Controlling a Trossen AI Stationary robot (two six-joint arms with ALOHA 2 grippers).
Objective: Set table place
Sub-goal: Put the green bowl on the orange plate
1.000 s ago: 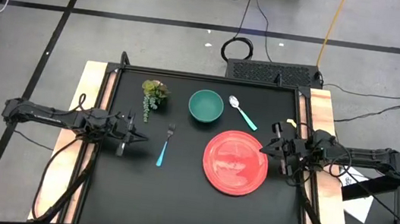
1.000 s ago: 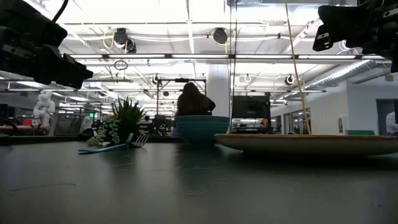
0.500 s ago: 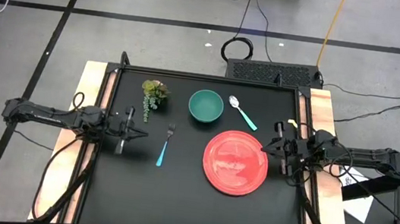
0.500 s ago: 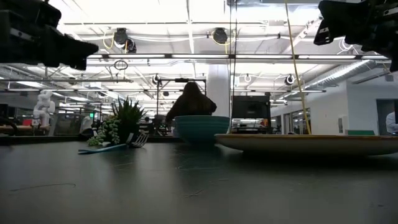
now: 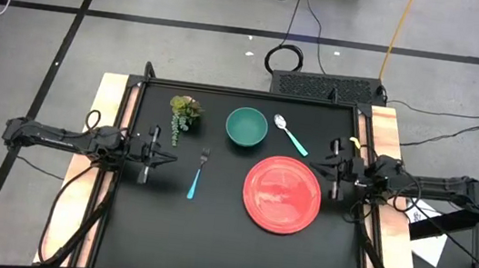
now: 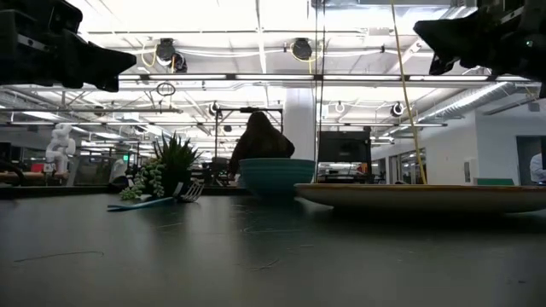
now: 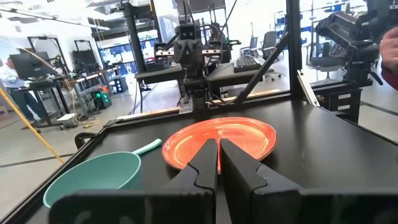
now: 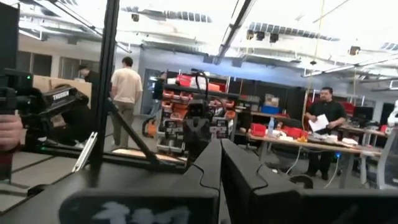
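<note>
The black table (image 5: 208, 240) carries a red plate (image 5: 282, 194), with a teal bowl (image 5: 246, 127) and a teal-handled spoon (image 5: 291, 135) lying flat behind it. A blue-handled fork (image 5: 197, 173) lies flat left of the plate. My left gripper (image 5: 170, 151) hovers shut at the table's left side, pointing level toward the plate (image 7: 221, 140). My right gripper (image 5: 316, 166) hovers shut over the plate's right rim, tilted slightly upward. Both show high above the tabletop in the low view, the left gripper (image 6: 119, 64) and the right gripper (image 6: 422, 34). Neither holds anything.
A small green plant sprig (image 5: 184, 114) lies at the far left, behind the fork. Light wooden strips (image 5: 106, 136) border the table's short sides. People stand and sit in the room beyond the table (image 8: 127, 87). The near third of the tabletop is bare black surface.
My left gripper has tipped up from slanting downward to level, its fingertips rising. My right gripper has swung and tipped a little upward, its fingertips now reaching farther over the plate's rim. Both stay shut. The tableware has not moved.
</note>
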